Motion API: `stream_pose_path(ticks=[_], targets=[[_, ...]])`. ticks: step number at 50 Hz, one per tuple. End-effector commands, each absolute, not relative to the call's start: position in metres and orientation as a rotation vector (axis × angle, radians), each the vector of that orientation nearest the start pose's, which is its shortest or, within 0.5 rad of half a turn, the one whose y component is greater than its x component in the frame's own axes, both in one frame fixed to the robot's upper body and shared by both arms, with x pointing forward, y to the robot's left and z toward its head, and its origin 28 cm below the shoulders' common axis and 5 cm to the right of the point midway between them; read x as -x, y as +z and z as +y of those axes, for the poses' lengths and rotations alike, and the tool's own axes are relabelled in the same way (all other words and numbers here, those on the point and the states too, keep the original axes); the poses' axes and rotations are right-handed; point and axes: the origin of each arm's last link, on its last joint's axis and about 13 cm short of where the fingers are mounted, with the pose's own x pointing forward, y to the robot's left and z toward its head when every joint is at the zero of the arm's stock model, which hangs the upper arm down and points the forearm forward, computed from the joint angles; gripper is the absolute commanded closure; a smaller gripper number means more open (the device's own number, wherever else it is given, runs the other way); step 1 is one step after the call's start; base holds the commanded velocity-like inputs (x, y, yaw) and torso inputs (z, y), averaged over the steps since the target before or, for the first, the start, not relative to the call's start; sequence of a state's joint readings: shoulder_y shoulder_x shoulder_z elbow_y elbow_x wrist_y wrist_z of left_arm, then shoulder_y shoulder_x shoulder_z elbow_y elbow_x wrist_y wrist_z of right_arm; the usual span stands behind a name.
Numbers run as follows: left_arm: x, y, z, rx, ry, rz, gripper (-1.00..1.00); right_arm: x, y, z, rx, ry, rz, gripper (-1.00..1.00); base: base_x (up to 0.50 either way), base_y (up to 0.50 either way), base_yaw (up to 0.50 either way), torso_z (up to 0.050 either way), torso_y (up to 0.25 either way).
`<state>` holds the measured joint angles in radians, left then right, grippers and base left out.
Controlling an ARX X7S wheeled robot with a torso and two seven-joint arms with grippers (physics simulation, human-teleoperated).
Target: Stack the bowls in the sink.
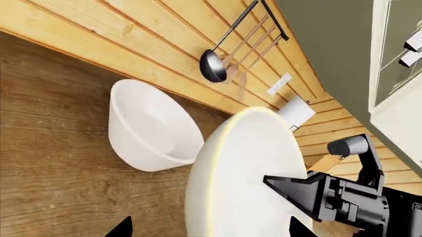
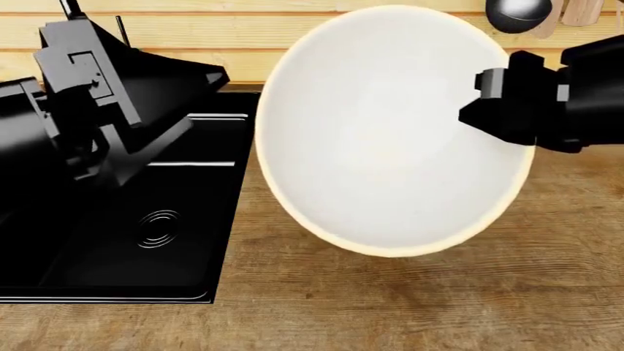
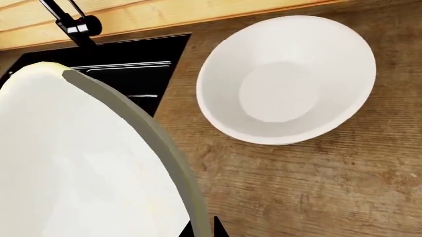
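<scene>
The yellow-rimmed bowl [image 2: 390,131] hangs tilted steeply in the air above the wooden worktop [image 2: 410,300], just right of the black sink [image 2: 146,248], its rim pinched by the right claw [image 2: 492,102], which is closed on the bowl's edge. The plain white bowl [image 3: 287,79] sits upright on the worktop near the sink's corner, not yet in a basin. The left claw [image 2: 146,124] hovers over the sink with its jaws spread and nothing between them. The risk, as it looks from here: an edge grip on a glossy, steeply tilted bowl could slip, dropping it onto the worktop or onto the plain bowl below; swinging it toward the basin could also bring it against the left claw or the faucet [image 3: 72,22]. The count: two bowls, one sink with one drain [image 2: 158,227] in view, two claws, one ladle [image 1: 214,64] hanging on the plank wall.
</scene>
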<state>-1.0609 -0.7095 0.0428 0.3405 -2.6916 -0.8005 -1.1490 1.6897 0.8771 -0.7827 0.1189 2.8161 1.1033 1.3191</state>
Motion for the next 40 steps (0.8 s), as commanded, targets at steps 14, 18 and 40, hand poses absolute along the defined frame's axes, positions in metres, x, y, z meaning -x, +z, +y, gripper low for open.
stream_pose_path(ticks=[14,18,40], targets=[[-0.195,0.328,0.255,0.621,-0.742,0.426,-1.0,-0.212,0.406,-0.165,-0.234,0.398,0.631,1.0,0.0,0.0,0.0,0.0,0.0],[-0.202,0.322,0.254,0.611,-0.728,0.445,-1.0,-0.212,0.406,-0.165,-0.235,0.404,0.63,1.0,0.0,0.0,0.0,0.0,0.0],[-0.23,0.311,0.235,0.601,-0.798,0.489,-1.0,-0.219,0.403,-0.157,-0.233,0.435,0.629,1.0,0.0,0.0,0.0,0.0,0.0]])
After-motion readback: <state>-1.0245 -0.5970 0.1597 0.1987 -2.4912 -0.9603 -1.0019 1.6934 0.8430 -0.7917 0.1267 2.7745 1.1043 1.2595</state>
